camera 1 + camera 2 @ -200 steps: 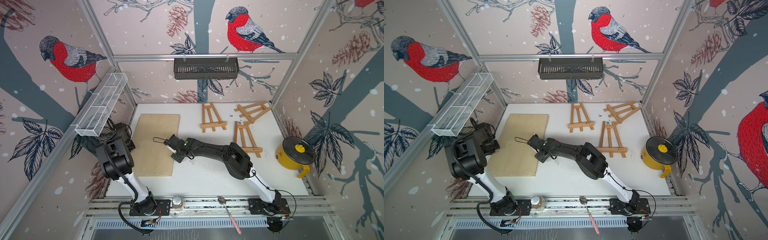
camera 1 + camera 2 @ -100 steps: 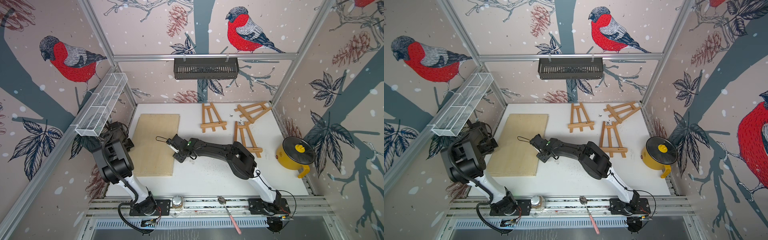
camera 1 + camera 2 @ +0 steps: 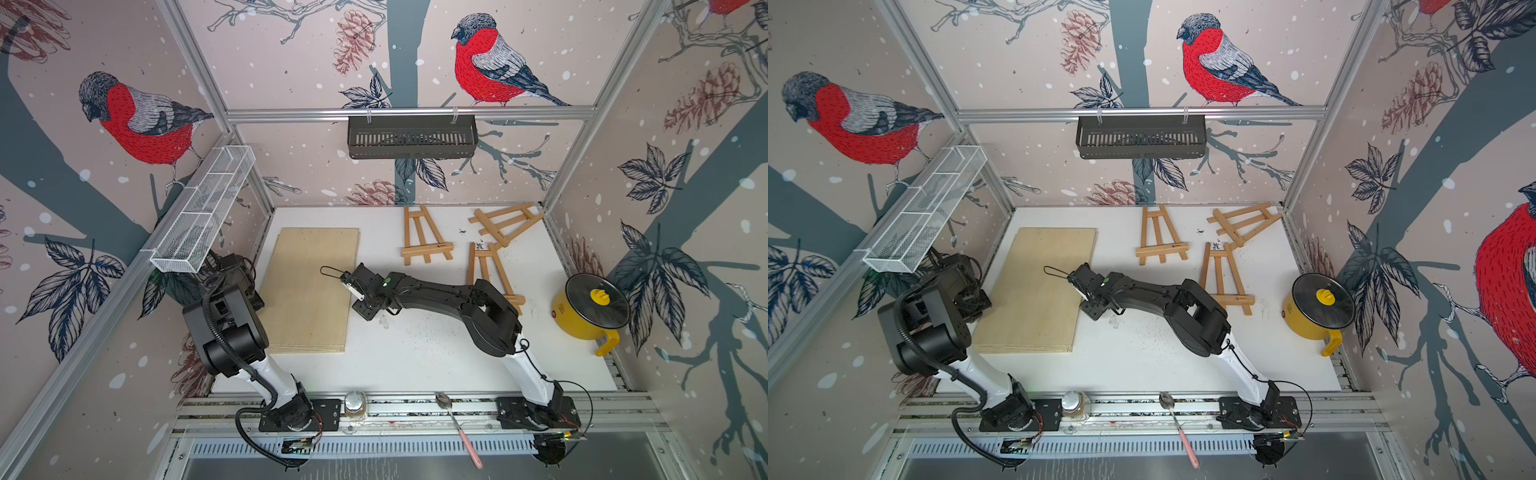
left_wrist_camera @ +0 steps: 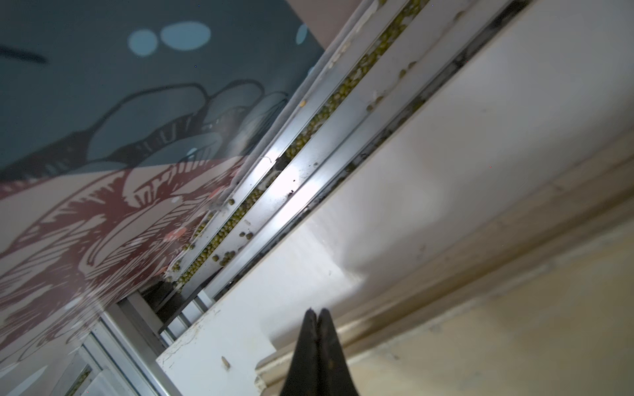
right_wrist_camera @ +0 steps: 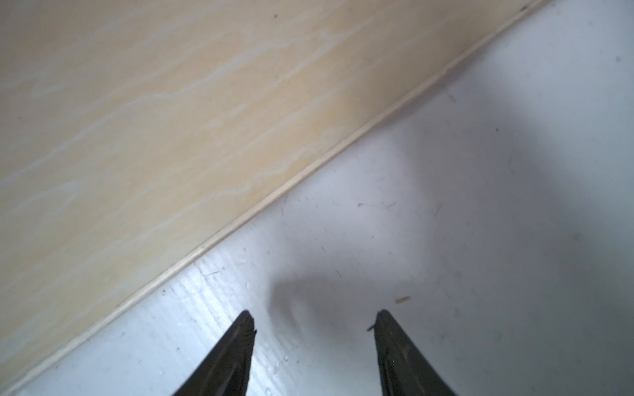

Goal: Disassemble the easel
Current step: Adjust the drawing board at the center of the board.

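2 grippers, and neither holds anything. Nearest, on the front rail, lie a spoon (image 3: 457, 424) and a small jar (image 3: 355, 403). My left gripper (image 4: 317, 312) is pressed shut at the left edge of the white table (image 3: 415, 357). My right gripper (image 5: 314, 322) hangs with its jaws apart over bare table, just beside the right edge of the wooden board (image 3: 311, 286). The 3 task pieces lie flat, well apart from both grippers: the near easel (image 3: 1235, 299) by my right elbow, the left easel (image 3: 428, 250) farther back, and the corner easel (image 3: 509, 222) at the far right. Whether any is already taken apart I cannot tell. I judge I am between grasps. The next move calls for keeping both grippers at the wooden board and nudging the edges to square the stack. A yellow pot (image 3: 590, 307) sits at the right edge, a white mesh rack (image 3: 203, 208) on the left wall, and a black basket (image 3: 411, 131) on the far one.
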Controlling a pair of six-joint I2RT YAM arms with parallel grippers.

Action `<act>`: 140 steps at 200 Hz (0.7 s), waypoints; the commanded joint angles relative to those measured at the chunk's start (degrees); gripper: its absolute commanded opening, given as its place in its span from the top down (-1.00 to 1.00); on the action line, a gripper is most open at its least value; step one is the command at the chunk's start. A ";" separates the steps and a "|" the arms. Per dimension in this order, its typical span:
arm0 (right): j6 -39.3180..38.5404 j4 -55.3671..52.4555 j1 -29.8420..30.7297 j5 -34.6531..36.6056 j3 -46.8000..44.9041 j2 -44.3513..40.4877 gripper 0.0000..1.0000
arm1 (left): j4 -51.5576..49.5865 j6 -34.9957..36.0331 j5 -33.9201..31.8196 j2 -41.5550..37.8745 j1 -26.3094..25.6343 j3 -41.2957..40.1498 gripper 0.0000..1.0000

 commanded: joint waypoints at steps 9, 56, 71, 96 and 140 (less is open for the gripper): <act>-1.81 0.40 0.29 -2.42 0.22 -0.65 -0.16 | 1.52 1.11 -1.38 0.79 0.52 -1.98 1.00; -1.82 0.21 2.45 -5.23 -0.22 0.06 -0.15 | 3.10 2.39 -4.22 3.20 0.61 -4.11 1.00; -1.92 0.22 3.09 -5.64 -0.31 0.54 -0.15 | 3.09 2.50 -3.42 3.90 0.63 -4.02 1.00; -1.79 0.47 3.41 -5.92 -0.39 1.32 -0.15 | 3.25 2.83 -1.96 4.43 0.62 -3.91 1.00; -1.30 -0.24 3.52 -5.59 0.60 3.47 -0.15 | 3.54 3.55 1.39 4.73 0.54 -3.95 1.00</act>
